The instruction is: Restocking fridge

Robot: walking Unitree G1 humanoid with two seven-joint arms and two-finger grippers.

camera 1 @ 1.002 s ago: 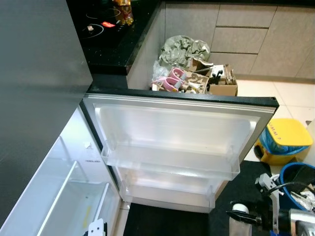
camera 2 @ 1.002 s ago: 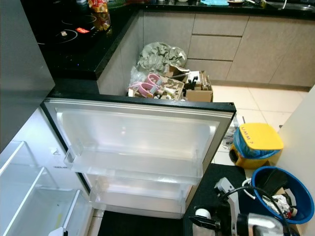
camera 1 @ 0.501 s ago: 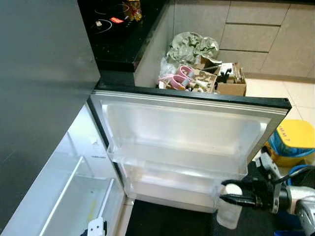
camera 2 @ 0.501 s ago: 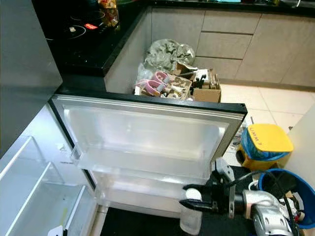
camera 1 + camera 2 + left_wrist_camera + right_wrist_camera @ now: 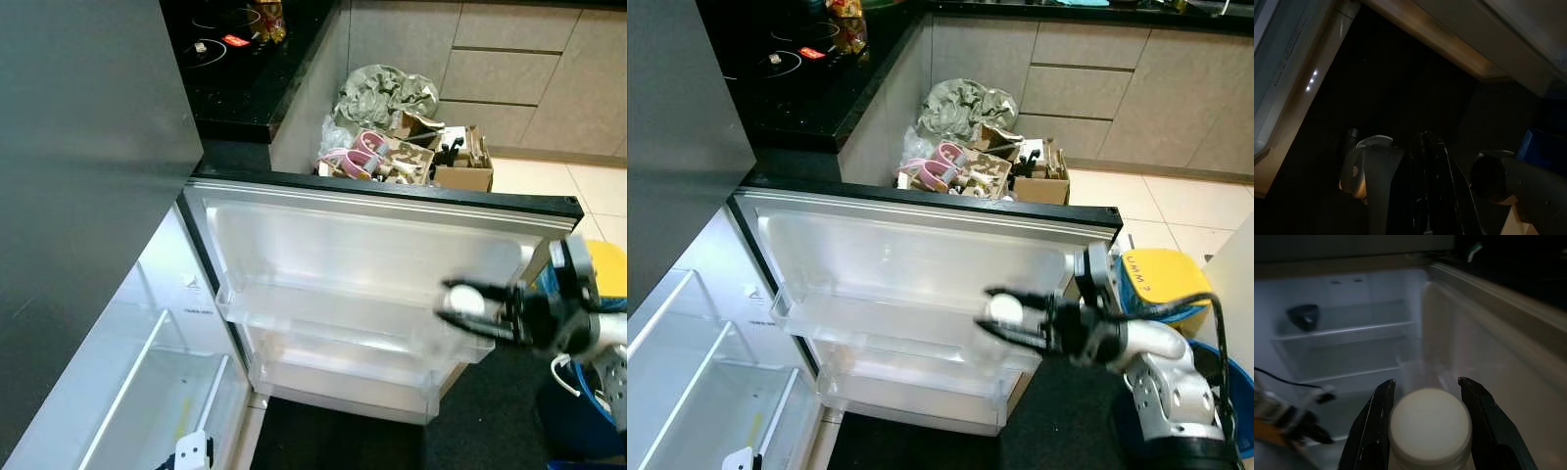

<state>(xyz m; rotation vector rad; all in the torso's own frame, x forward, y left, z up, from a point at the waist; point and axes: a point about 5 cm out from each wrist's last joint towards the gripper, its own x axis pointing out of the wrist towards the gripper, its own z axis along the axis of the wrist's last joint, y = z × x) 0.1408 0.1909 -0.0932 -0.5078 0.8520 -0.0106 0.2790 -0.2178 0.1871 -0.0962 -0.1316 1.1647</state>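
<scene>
White-capped bottle (image 5: 1003, 315) clamped in right end effector (image 5: 1004, 318) over door shelf (image 5: 872, 328).

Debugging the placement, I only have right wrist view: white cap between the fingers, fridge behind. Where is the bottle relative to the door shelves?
Observer: The right end effector holds the white-capped bottle in front of the upper door shelf, near its right end.
Operator: Anything already on that shelf?
Observer: No items visible on it or on the lower door shelf; both look bare.
Operator: What's on the floor by the door?
Observer: A yellow bin stands on the floor just past the door's right edge, behind the right arm.
Operator: Left arm?
Observer: The left end effector hangs idle in the dark.
</scene>
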